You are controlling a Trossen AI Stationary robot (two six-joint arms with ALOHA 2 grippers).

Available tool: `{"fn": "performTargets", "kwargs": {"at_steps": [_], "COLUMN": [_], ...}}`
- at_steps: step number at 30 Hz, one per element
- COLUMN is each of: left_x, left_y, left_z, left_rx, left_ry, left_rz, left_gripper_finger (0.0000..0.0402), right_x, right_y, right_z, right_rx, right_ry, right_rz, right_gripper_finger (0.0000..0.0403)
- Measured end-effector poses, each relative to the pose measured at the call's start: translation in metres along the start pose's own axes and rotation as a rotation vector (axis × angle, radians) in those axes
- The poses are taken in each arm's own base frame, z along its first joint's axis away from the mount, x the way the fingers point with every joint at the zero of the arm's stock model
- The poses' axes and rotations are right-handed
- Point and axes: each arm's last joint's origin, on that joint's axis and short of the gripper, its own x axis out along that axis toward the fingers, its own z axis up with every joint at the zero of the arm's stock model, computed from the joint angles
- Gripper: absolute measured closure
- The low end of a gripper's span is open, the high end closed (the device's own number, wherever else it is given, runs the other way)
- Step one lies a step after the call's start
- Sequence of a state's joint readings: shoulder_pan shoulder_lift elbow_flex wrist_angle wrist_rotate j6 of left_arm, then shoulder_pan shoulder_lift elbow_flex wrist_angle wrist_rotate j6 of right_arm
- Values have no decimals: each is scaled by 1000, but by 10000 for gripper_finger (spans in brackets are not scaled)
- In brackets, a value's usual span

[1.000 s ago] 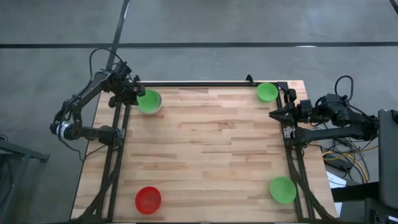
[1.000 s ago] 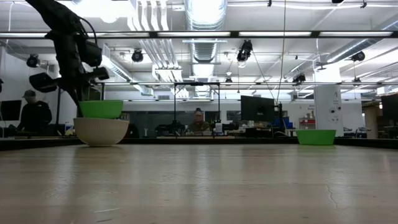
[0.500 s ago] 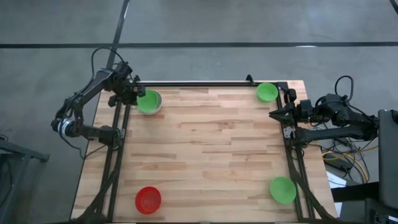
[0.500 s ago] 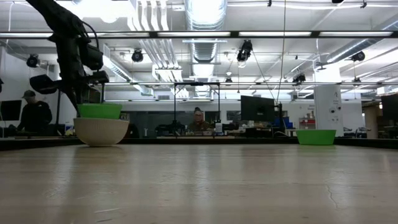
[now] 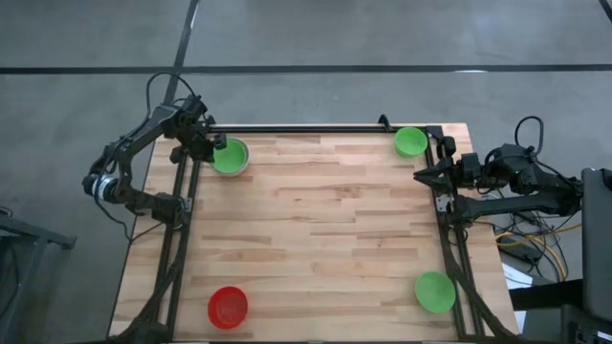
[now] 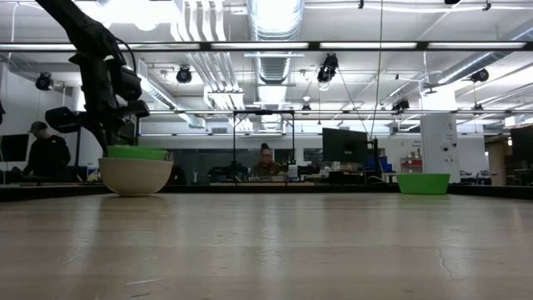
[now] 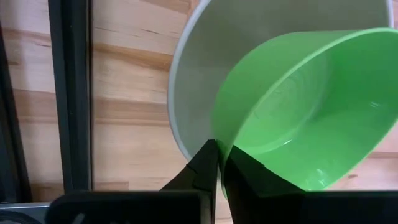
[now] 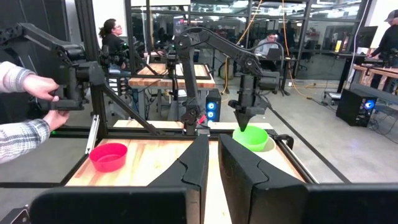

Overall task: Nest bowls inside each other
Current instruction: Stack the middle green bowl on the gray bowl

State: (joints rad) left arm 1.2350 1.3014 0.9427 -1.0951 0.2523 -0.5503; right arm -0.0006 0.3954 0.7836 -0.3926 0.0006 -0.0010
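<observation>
The green bowl [image 6: 136, 152] now sits lower in the whitish-grey bowl [image 6: 135, 176] than a second ago, so the first nesting looks all but done; the left claw [image 7: 219, 163], its fingers barely parted, still pinches the green rim. The glossy green bowl lies slightly tilted. Farther off stand a red bowl [image 5: 229, 307] and two green ones [image 5: 411, 141] [image 5: 435, 291]; the right claw [image 8: 213, 160], nearly shut and empty, waits beside the bench [image 5: 316, 239].

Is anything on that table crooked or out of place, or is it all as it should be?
Only one thing: the green bowl in the whitish bowl at the far left corner sits tilted and off-centre, not settled flat, with the left gripper pinching its rim. The other bowls stand upright, apart and unspilled.
</observation>
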Motion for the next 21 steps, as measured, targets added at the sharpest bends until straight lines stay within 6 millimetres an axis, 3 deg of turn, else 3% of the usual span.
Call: {"fn": "performTargets", "kwargs": {"at_steps": [9,21], "left_x": [0,0], "left_y": [0,0], "left_z": [0,0], "left_rx": [0,-1], "left_ry": [-3,-2], "left_rz": [-2,-2], "left_gripper_finger": [372,313], "right_x": [0,0], "right_y": [0,0], "right_z": [0,0], "right_rx": [0,0], "right_ry": [0,0], "right_rz": [0,0], "right_gripper_finger": [369,369]}}
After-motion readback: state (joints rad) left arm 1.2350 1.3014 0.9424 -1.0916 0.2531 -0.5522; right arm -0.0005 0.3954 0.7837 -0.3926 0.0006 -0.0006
